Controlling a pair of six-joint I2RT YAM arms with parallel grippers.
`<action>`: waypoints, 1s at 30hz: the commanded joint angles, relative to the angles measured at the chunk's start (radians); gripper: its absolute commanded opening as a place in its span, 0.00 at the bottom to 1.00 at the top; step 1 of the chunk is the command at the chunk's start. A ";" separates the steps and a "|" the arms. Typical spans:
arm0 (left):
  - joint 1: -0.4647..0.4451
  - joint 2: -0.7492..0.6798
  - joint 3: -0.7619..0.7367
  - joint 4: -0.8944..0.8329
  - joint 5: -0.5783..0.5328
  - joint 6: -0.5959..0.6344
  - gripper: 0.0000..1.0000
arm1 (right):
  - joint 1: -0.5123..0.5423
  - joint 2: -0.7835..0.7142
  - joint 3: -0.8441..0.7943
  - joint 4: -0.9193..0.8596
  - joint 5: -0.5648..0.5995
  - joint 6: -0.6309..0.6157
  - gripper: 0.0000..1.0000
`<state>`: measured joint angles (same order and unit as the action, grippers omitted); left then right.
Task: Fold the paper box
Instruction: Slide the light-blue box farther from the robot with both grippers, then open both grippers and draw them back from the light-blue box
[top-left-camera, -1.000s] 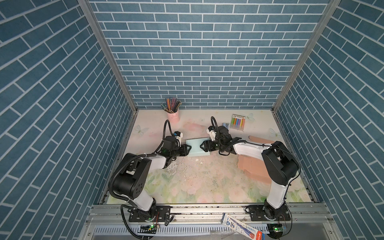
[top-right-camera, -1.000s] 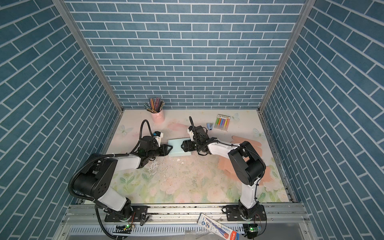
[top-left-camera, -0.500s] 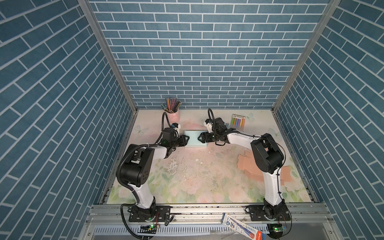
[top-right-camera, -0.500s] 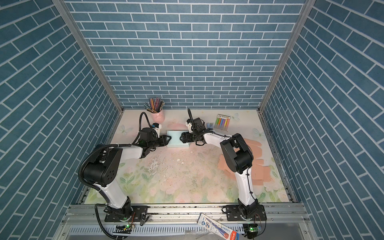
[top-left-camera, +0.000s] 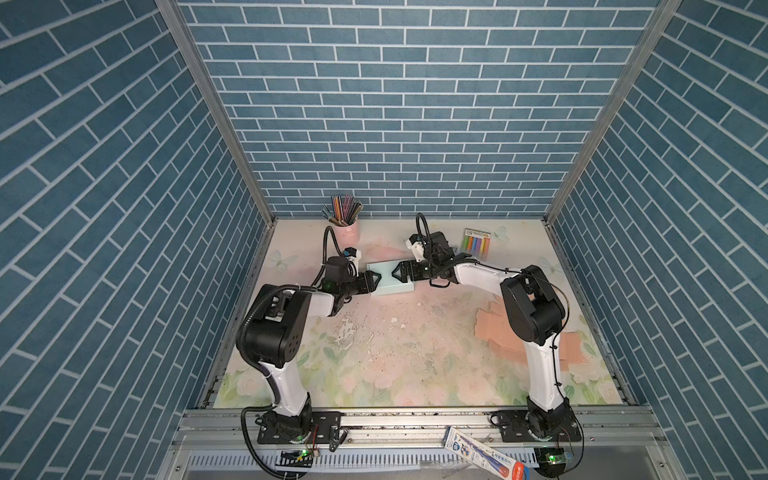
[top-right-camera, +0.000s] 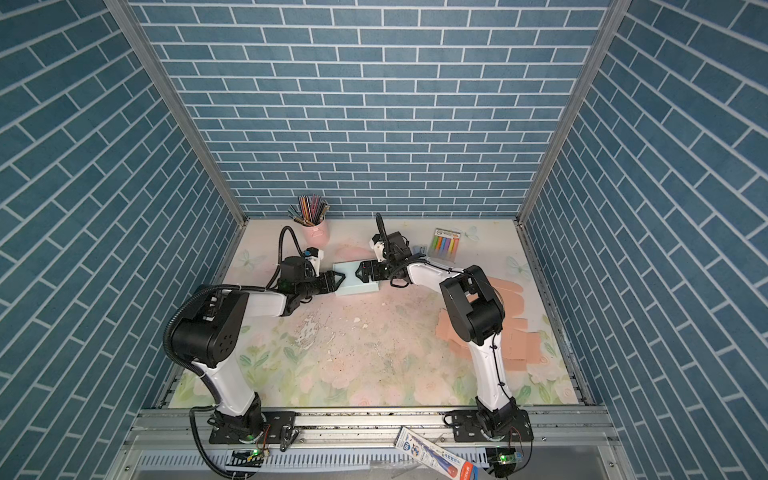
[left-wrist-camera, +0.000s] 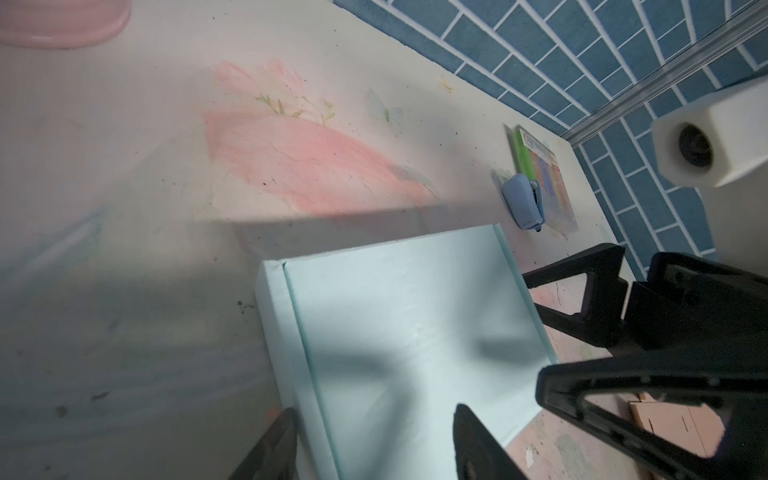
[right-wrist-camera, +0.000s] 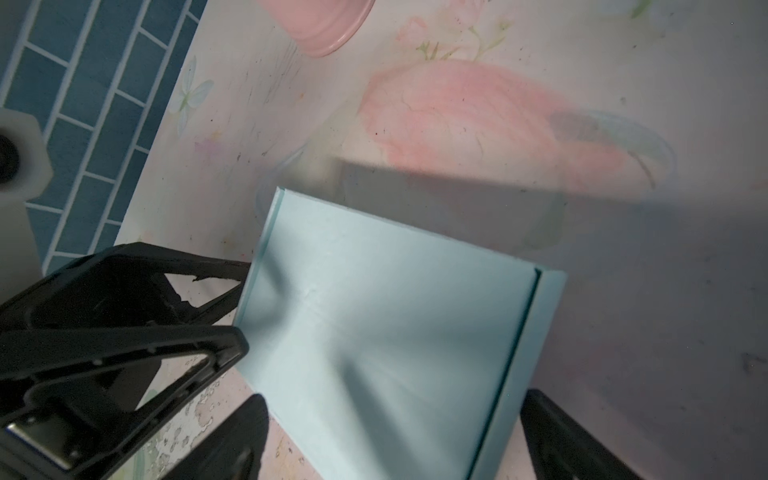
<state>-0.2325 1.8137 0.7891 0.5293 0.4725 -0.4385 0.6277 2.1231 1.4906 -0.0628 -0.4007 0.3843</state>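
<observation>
Paper box (top-left-camera: 391, 284) between left hand (top-left-camera: 376, 276) and right hand (top-left-camera: 397, 272) (both agape)

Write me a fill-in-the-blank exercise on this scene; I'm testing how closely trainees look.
The paper box is light ___ in colour.
It lies ___ the left gripper and the right gripper.
The pencils stand in a cup coloured ___.
On both grippers the jaws stand ___.
Missing words: blue; between; pink; open.
</observation>
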 joint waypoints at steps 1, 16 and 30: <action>0.010 -0.036 0.010 0.017 0.006 0.005 0.65 | 0.001 -0.039 -0.034 0.024 -0.016 -0.013 0.96; 0.019 -0.344 -0.143 -0.105 -0.030 0.069 0.88 | -0.008 -0.126 -0.187 0.102 -0.007 0.014 0.93; -0.018 -0.672 -0.343 -0.112 -0.061 -0.007 0.88 | 0.016 -0.094 -0.157 0.114 -0.019 0.019 0.91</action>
<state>-0.2394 1.1797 0.4488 0.4225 0.4225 -0.4339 0.6319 2.0277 1.3079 0.0391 -0.4068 0.3885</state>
